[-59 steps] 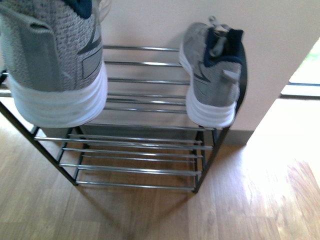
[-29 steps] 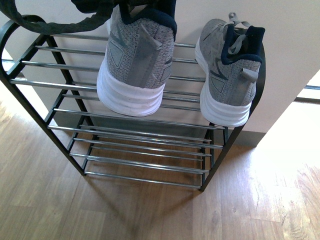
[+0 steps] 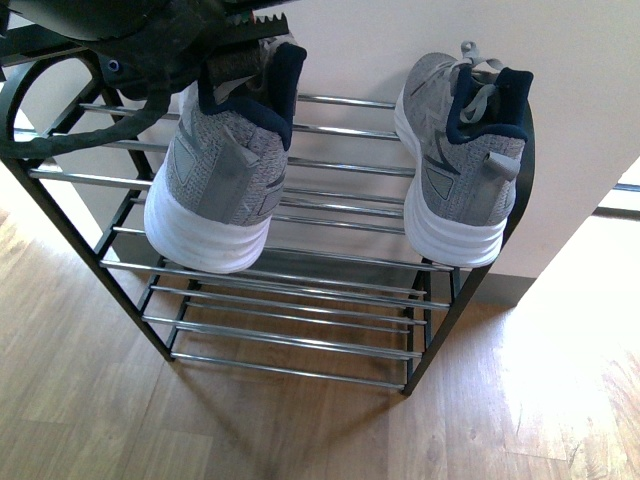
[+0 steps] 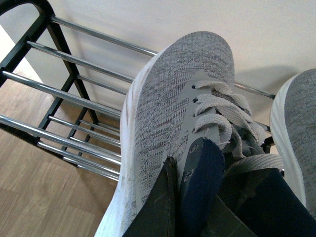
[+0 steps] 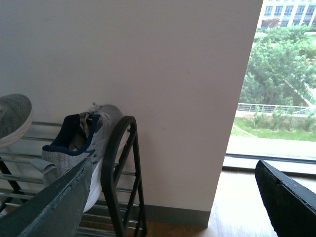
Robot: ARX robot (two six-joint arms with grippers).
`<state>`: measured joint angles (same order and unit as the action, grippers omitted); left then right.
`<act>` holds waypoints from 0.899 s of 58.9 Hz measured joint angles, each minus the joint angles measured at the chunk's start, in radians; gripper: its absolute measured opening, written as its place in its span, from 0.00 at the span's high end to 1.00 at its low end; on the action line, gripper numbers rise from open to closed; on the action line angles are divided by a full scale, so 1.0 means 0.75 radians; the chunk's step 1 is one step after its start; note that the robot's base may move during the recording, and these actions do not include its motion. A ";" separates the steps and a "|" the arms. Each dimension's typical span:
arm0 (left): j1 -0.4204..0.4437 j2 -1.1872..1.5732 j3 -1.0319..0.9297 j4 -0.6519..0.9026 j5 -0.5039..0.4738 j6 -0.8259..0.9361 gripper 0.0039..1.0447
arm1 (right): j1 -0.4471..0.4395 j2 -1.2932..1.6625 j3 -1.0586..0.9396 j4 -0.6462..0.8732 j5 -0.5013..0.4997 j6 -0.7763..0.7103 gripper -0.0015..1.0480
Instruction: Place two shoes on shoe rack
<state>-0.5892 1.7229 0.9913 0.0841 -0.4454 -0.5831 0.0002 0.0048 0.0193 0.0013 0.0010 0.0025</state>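
My left gripper (image 3: 225, 45) is shut on the collar of a grey knit sneaker (image 3: 218, 180) with a white sole and holds it over the left half of the shoe rack (image 3: 340, 260), heel toward me. In the left wrist view the same sneaker (image 4: 168, 113) points toe-first at the wall and my fingers (image 4: 158, 207) pinch its navy collar. The second grey sneaker (image 3: 460, 170) rests on the top rods at the right end; it also shows in the right wrist view (image 5: 74, 143). My right gripper (image 5: 173, 207) is open and empty, beside the rack's right end. No slides are in view.
The rack stands against a pale wall (image 3: 400, 40) on a wood floor (image 3: 300, 430). Its lower tiers of silver rods (image 3: 290, 330) hold nothing. A window (image 5: 276, 79) lies to the right of the wall corner.
The held sneaker has moved left and down toward the top rods, and my left gripper has come into view above it. The right sneaker has stayed on the rack.
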 joint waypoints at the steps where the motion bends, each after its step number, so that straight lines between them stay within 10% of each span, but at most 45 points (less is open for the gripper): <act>1: 0.012 0.003 -0.001 0.010 0.019 0.004 0.99 | 0.000 0.000 0.000 0.000 0.000 0.000 0.09; 53: 0.052 0.332 0.138 0.349 0.491 -0.222 0.99 | 0.000 0.000 0.000 0.000 -0.001 0.000 0.09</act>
<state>-0.5499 1.9720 1.0950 0.3458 -0.0772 -0.7498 0.0002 0.0048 0.0193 0.0013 0.0006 0.0025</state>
